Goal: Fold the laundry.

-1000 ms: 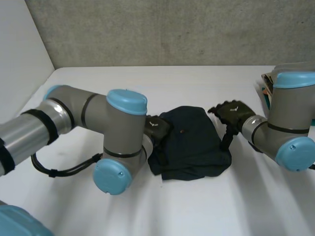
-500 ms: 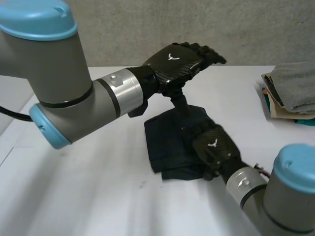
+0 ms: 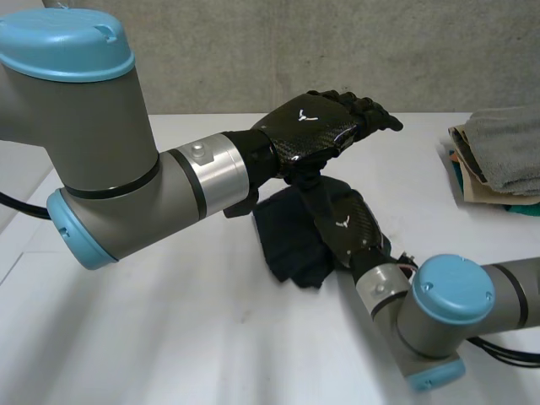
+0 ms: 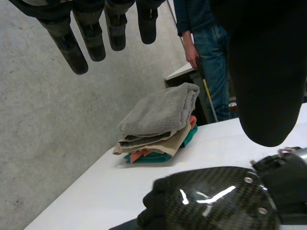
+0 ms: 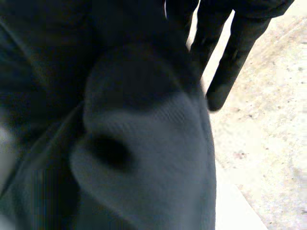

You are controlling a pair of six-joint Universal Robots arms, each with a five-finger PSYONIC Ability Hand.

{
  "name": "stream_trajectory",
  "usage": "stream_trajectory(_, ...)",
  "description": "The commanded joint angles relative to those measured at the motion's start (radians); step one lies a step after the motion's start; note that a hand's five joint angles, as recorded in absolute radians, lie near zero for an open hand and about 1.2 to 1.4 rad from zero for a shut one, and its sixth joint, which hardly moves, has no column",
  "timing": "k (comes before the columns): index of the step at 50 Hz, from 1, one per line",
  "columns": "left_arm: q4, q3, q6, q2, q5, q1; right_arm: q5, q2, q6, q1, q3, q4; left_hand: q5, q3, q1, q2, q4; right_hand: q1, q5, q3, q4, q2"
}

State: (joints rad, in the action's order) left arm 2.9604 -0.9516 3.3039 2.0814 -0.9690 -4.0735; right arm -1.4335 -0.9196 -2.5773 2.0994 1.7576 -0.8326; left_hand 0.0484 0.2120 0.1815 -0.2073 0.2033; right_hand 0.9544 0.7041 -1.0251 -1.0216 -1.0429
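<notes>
Dark garment [image 3: 291,245] lies bunched mid-surface [image 3: 211,337] under my right robot hand [image 3: 346,226]; I cannot tell its grip. My left robot hand [image 3: 308,126] hovers above, fingers spread, partly hiding both. Folded laundry stack [image 3: 498,160] sits well apart.

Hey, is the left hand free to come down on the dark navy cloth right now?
Probably only partly: the left hand hovers open above the dark navy cloth, but the right hand lies on it directly below.
</notes>
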Motion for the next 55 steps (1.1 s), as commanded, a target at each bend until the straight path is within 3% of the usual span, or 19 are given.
stream_trajectory(1,0.003,0.01,-0.003,-0.004,0.0,-0.002,0.002,-0.001,-0.011,-0.009,-0.076,0.013,-0.021,-0.01,0.02,0.006,-0.002,0.442,0.518,-0.371,-0.375,-0.353)
stream_trajectory(9,0.034,0.031,-0.007,-0.061,-0.027,-0.004,-0.002,-0.108,-0.03,-0.047,-0.185,0.015,-0.021,-0.01,0.02,0.005,-0.001,0.442,0.518,-0.371,-0.375,-0.353)
stream_trajectory(21,0.154,0.03,-0.118,-0.156,-0.066,-0.01,0.013,-0.229,-0.237,-0.378,-0.467,0.148,-0.024,-0.013,0.017,0.008,-0.004,0.442,0.518,-0.371,-0.375,-0.353)
stream_trajectory(28,0.154,-0.001,-0.127,-0.153,-0.066,-0.007,0.185,-0.205,-0.412,-0.663,-0.607,0.201,-0.024,-0.013,0.017,0.008,-0.004,0.442,0.518,-0.371,-0.375,-0.353)
stream_trajectory(33,0.155,-0.03,-0.127,-0.144,-0.065,-0.007,0.37,-0.005,-0.489,-0.821,-0.725,0.216,-0.024,-0.013,0.017,0.008,-0.004,0.442,0.518,-0.371,-0.375,-0.353)
stream_trajectory(40,0.157,-0.064,-0.124,-0.127,-0.063,-0.004,0.562,0.237,-0.503,-0.884,-0.822,0.234,-0.021,-0.01,0.02,0.005,-0.001,0.442,0.518,-0.371,-0.375,-0.353)
stream_trajectory(46,0.155,-0.068,-0.122,-0.112,-0.068,-0.004,0.578,0.289,-0.504,-0.931,-0.828,0.228,-0.021,-0.01,0.02,0.005,-0.001,0.442,0.518,-0.371,-0.375,-0.353)
stream_trajectory(47,0.155,-0.068,-0.124,-0.112,-0.068,-0.004,0.573,0.282,-0.504,-0.934,-0.822,0.23,-0.021,-0.01,0.02,0.005,-0.001,0.373,0.449,-0.302,-0.306,-0.285)
stream_trajectory(49,0.155,-0.067,-0.122,-0.112,-0.07,-0.004,0.568,0.271,-0.504,-0.932,-0.817,0.234,-0.021,-0.01,0.02,0.005,-0.001,-0.489,-0.413,0.56,0.556,0.578)
stream_trajectory(50,0.155,-0.067,-0.124,-0.113,-0.07,-0.004,0.565,0.263,-0.504,-0.931,-0.813,0.236,-0.021,-0.01,0.02,0.005,-0.001,-0.78,-0.704,0.851,0.847,0.868)
stream_trajectory(55,0.157,-0.064,-0.124,-0.119,-0.07,-0.004,0.492,0.103,-0.53,-0.932,-0.73,0.251,-0.018,-0.007,0.023,0.003,0.001,-0.78,-0.704,0.851,0.847,0.868)
